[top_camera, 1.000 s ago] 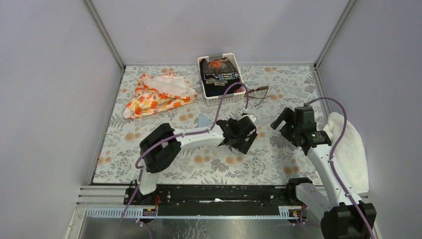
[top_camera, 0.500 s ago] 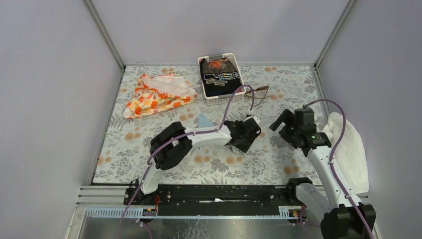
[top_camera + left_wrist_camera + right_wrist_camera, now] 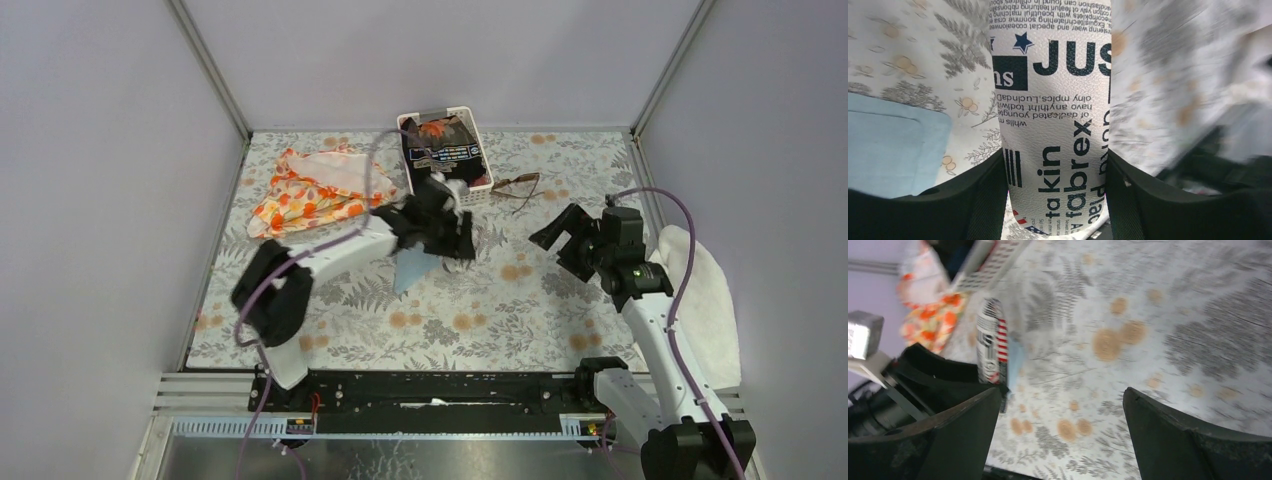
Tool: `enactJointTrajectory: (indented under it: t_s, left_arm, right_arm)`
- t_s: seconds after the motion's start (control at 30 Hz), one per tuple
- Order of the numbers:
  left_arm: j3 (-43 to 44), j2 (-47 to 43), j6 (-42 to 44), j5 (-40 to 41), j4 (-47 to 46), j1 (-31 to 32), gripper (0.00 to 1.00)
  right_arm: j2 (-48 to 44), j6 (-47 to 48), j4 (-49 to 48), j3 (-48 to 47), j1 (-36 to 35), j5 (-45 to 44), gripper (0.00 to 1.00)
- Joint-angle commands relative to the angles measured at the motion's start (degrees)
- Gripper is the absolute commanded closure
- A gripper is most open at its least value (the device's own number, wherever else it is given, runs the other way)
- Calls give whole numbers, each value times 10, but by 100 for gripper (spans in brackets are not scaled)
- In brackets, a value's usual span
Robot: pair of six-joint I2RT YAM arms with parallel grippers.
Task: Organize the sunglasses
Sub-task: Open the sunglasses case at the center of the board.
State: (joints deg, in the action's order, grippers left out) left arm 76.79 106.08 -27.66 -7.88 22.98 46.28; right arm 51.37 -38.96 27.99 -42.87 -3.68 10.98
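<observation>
Sunglasses beside basket — left pincer clamps printed case; right pincer gapes empty.

Plain grey walls, floral-print tbl cover, alu corner posts.

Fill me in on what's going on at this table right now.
The left tool grips a printed tube case between its fingers, close to the light blue cloth and the white basket. The right tool hangs open over the floral table, holding nothing. The sunglasses lie on the table just right of the basket, with neither tool on them.
</observation>
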Motion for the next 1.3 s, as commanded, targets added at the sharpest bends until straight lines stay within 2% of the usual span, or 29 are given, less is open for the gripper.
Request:
enactJointTrajectory:
  t_s: [0.0, 0.1, 0.2, 0.27, 0.37, 0.53, 0.7, 1.0, 1.07, 1.2, 1.27]
  left_arm:
    - [-93, -120, -153, -279, -210, -100, 66]
    - [-149, -154, -245, -358, -338, -138, 78]
    - [-184, -165, -312, -400, -433, -141, 91]
    - [-211, -162, -373, -426, -522, -141, 100]
    - [-234, -154, -443, -441, -620, -141, 100]
    - [-249, -154, -463, -435, -646, -140, 100]
    - [-261, -151, -479, -431, -671, -137, 100]
    - [-273, -153, -486, -415, -681, -124, 100]
    - [-272, -150, -488, -414, -682, -120, 100]
    - [-270, -142, -498, -406, -694, -111, 100]
    - [-269, -140, -503, -400, -698, -108, 100]
  right_arm:
    - [-25, -39, -154, 6, 3, 188, 0]
    - [-34, -127, -336, 64, 3, 269, 0]
    - [-28, -245, -545, 130, 1, 288, 0]
    - [-17, -289, -632, 157, 0, 275, 0]
    - [12, -311, -685, 170, -13, 261, 0]
    - [72, -369, -790, 192, -48, 248, 0]
    - [137, -377, -863, 187, -107, 225, 0]
    - [214, -422, -984, 186, -134, 219, 1]
    - [225, -428, -994, 181, -135, 221, 4]
    - [249, -448, -1012, 170, -138, 219, 23]
    - [269, -476, -1055, 179, -141, 209, 35]
